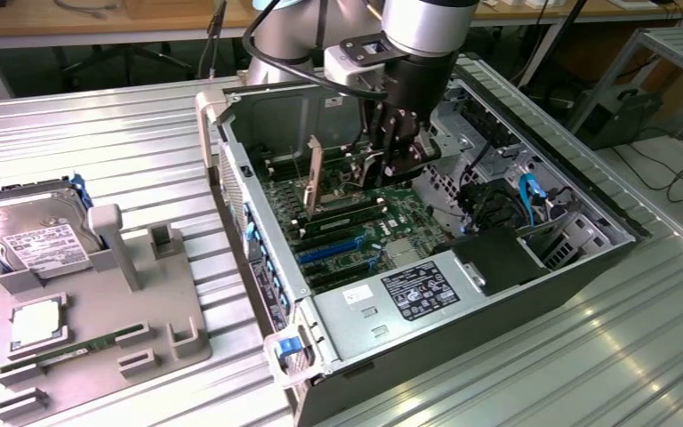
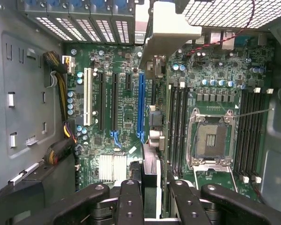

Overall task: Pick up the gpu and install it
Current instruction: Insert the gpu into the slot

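You see gripper [image 2: 154,190] clenched on gpu [image 2: 151,171], card edge-on between fingers, over motherboard [image 2: 124,110], beside blue slot [image 2: 141,105].

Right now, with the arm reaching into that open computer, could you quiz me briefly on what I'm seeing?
1. True or false: the gripper holds the graphics card inside the computer case.
2. Where is the hard drive? A) inside the case; B) in the grey holder outside the case; C) in the gripper.
3. What colour is the long slot on the circuit board nearest the held card?
Key: 1 true; 2 B; 3 blue.
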`<action>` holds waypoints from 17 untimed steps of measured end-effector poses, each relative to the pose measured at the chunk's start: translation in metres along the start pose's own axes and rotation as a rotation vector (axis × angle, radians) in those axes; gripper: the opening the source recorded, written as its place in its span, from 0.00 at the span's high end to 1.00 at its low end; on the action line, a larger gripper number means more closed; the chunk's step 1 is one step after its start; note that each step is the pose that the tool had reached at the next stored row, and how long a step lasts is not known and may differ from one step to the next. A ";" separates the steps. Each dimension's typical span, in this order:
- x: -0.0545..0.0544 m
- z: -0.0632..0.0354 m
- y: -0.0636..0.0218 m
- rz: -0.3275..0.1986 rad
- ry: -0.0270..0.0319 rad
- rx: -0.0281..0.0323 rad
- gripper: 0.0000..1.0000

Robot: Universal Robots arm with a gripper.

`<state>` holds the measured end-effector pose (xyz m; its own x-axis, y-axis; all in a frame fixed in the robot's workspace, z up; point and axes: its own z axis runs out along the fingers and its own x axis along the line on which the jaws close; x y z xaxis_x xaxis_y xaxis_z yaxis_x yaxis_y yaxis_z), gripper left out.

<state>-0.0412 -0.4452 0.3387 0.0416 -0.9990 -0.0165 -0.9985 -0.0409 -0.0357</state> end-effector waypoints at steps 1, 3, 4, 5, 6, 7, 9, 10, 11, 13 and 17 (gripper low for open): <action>0.000 0.0000 0.0001 0.000 -0.0001 -0.0001 0.73; 0.000 0.0002 0.0001 0.000 -0.0001 -0.0006 0.73; 0.000 0.0004 0.0002 0.000 -0.0003 -0.0013 0.73; 0.000 0.0008 0.0002 0.000 -0.0005 -0.0022 0.73; 0.000 0.0012 0.0002 0.000 -0.0005 -0.0033 0.73; 0.000 0.0014 0.0002 0.000 -0.0002 -0.0040 0.73; 0.000 0.0019 0.0003 0.000 -0.0002 -0.0044 0.73; 0.000 0.0023 0.0005 0.000 -0.0004 -0.0043 0.73; 0.000 0.0030 0.0008 0.000 -0.0004 -0.0031 0.73; 0.000 0.0041 0.0012 0.000 0.0001 0.0008 0.73; 0.000 0.0094 0.0026 0.000 0.0003 0.0046 0.73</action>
<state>-0.0434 -0.4453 0.3293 0.0415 -0.9990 -0.0162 -0.9984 -0.0408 -0.0403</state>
